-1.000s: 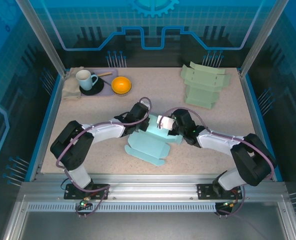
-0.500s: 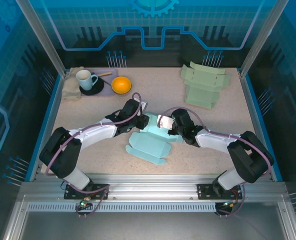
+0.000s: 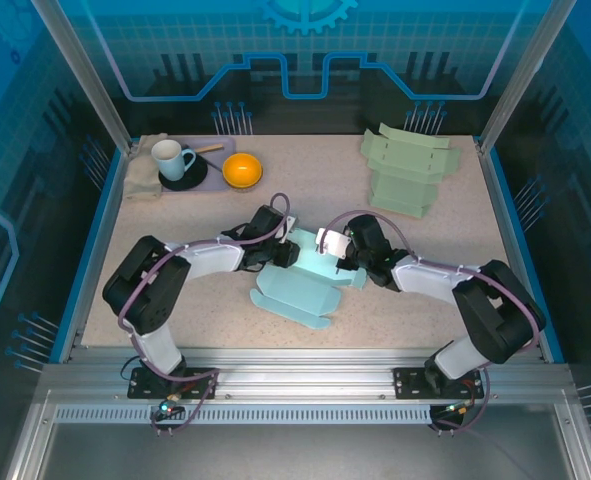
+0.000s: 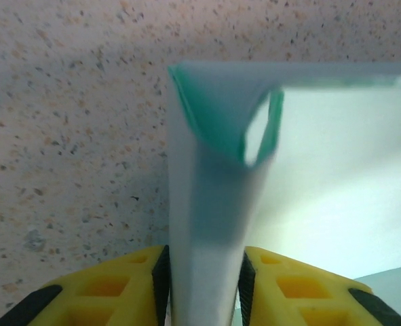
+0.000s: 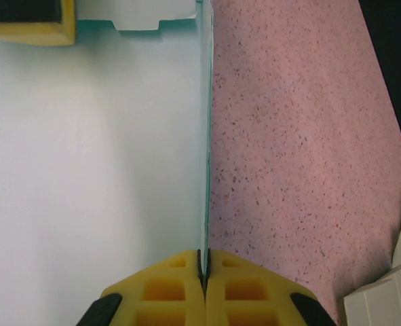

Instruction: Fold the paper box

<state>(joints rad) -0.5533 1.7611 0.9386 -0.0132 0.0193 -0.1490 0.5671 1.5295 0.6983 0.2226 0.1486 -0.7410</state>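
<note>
Seemingly light, crease-prone paper box (image 3: 305, 290): left gripper (image 4: 203, 272) clamps its doubled 10 o'clock wall, right gripper (image 5: 205, 261) pinches the 2 o'clock wall

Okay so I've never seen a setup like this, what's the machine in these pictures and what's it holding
It is two robot arms bolted to the near edge of a table, each ending in a two-finger gripper. The wide picture looks down from above and behind; the two close-ups come from cameras on the wrists. Both arms meet at a light blue paper box. The left gripper pinches a doubled-over flap of it; the right gripper is shut on a thin wall. Farther back lie a green cardboard stack, a light blue mug and an orange bowl.
</note>
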